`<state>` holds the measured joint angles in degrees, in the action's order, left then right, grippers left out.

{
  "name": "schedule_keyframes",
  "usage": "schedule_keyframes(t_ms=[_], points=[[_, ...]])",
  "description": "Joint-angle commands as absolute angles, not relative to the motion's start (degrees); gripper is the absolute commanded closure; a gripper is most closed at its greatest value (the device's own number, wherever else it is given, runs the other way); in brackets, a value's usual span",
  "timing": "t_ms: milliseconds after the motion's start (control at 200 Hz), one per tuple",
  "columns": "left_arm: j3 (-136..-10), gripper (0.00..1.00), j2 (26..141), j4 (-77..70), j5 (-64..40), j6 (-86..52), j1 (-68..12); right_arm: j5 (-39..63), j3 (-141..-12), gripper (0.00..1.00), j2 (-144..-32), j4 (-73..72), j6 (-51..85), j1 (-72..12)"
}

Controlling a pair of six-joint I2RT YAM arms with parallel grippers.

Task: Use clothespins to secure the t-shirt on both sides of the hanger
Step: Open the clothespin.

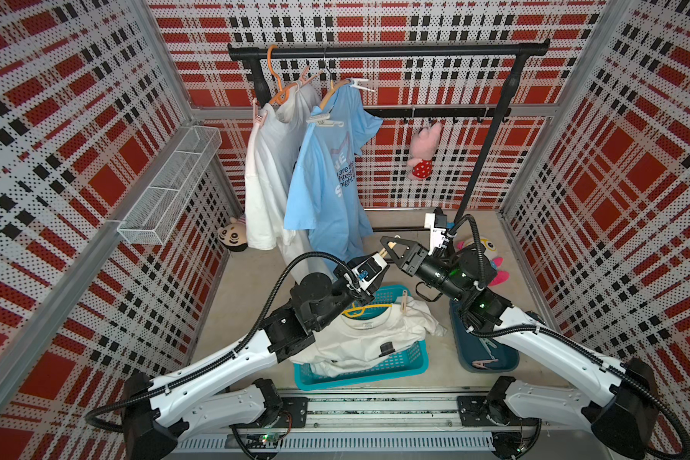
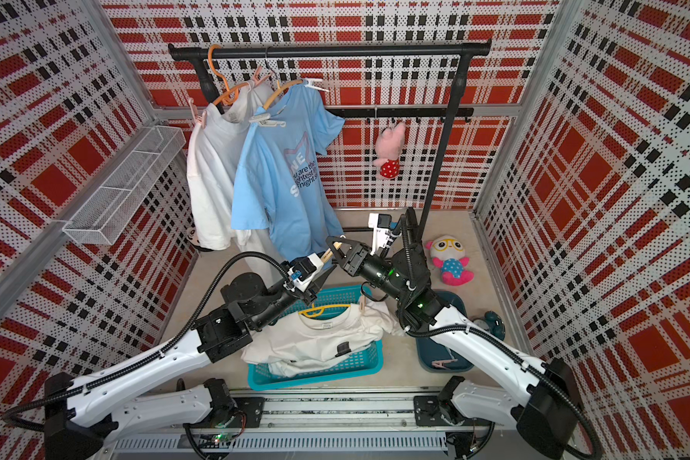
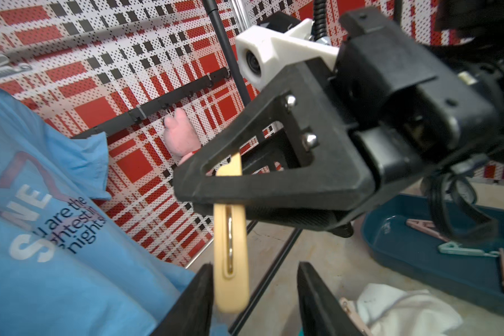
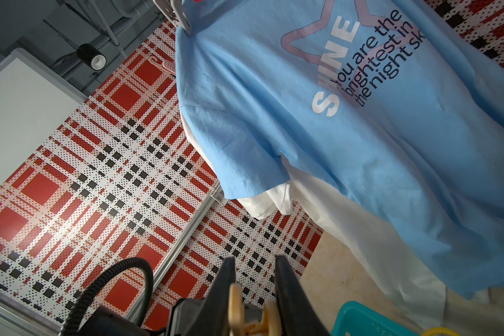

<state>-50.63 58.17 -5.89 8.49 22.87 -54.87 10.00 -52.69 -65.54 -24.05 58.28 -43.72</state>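
The beige spring clothespin (image 3: 230,256) sat pinched in the narrow gap between the two black fingers of the right claw (image 4: 254,259). Its free length reached past their tips to the left claw (image 3: 255,266), whose fingers stood well apart, one just beside the clothespin and the other clear of it. The right claw therefore had the hold and the left gripped nothing. The step in hand read as a mid-air pass of the clothespin between the claws. Below both claws, back toward the robot's base, the cream cotton t-shirt (image 1: 367,338) lay on its yellow hanger (image 1: 353,312) in the teal mesh basket (image 1: 415,364). A second beige peg (image 1: 404,302) was already on the shoulder at the right claw's side, while the other shoulder, partly under the left arm, showed none. The next move probably called for the left claw to close on the clothespin and the right to let it go; whether its grip sat on the handle end could not be told. Both arms leaned inward from the base, claws nose to nose, just short of the hanging sky-blue t-shirt (image 1: 327,191).
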Motion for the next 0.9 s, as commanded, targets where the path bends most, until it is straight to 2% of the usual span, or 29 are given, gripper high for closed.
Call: schedule_keyframes(t_ms=[0, 130, 205, 316, 496, 626, 787, 897], points=[[-52.8, 0.36, 55.7, 0.6, 7.4, 20.7, -55.1, 5.1, -52.8, 0.83, -63.1, -20.6, 53.9, -44.0], [-53.0, 0.3, 52.9, 7.2, 6.2, 17.1, -53.7, 1.1, -53.1, 0.88, -62.5, -16.1, 48.8, -44.0], [-53.7, 0.29, 51.6, 12.5, 2.1, 14.4, -50.8, -0.1, -53.0, 0.91, -62.4, -15.1, 46.3, -43.8], [-56.2, 0.29, 50.7, 22.2, -5.9, 12.6, -43.7, -2.2, -52.9, 1.0, -62.6, -13.9, 42.4, -43.2], [-62.5, 0.34, 52.2, 38.7, -16.2, 17.3, -31.2, -0.3, -52.0, 1.0, -63.4, -13.8, 38.6, -39.8], [-66.4, 0.38, 56.1, 49.9, -14.5, 20.7, -29.1, 2.9, -50.9, 1.0, -63.9, -14.9, 37.3, -36.3], [-65.1, 0.41, 57.4, 58.2, -8.8, 23.9, -29.2, 4.0, -50.5, 1.0, -64.3, -14.5, 31.2, -34.9], [-62.8, 0.45, 56.7, 62.1, -9.6, 26.8, -28.2, 5.5, -50.2, 1.0, -64.7, -14.4, 28.4, -34.5]])
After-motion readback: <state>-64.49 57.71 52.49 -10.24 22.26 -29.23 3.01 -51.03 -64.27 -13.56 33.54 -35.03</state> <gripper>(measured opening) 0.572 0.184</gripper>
